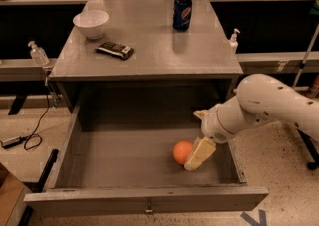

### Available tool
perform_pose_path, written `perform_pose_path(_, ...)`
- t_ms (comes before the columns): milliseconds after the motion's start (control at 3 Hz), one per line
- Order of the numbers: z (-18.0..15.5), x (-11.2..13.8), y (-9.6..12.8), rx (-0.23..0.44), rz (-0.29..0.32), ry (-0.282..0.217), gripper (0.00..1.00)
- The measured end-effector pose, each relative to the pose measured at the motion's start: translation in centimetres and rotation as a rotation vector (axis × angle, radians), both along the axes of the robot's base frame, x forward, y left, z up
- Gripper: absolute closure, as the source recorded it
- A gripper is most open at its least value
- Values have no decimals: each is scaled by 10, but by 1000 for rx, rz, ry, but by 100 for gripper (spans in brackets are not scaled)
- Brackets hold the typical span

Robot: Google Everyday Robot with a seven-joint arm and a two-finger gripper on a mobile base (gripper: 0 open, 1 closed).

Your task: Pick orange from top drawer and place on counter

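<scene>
The orange (182,151) lies on the floor of the open top drawer (124,150), right of its middle and near the front. My gripper (195,158) reaches into the drawer from the right on the white arm (264,105). Its cream tip stands right against the orange's right side. The counter (149,41) is the grey top of the cabinet behind the drawer.
On the counter stand a white bowl (90,23) at the back left, a dark flat packet (115,50) near it, and a blue soda can (183,12) at the back right. The drawer's front panel (144,202) and right wall (234,160) hem in the gripper.
</scene>
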State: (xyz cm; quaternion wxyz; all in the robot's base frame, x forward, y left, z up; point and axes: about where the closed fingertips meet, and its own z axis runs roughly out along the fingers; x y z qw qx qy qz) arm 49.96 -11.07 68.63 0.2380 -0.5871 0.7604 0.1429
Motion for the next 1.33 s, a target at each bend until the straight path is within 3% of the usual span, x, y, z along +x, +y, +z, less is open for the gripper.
perform_pose_path(333, -28, 7, 1, 23, -22, 22, 0)
perform_pose_path(667, -59, 7, -2, 42, -50, 74, 18)
perform_pose_path(1000, -78, 3, -5, 64, -84, 114, 42)
perform_pose_path(1333, -68, -2, 6, 91, -77, 99, 73)
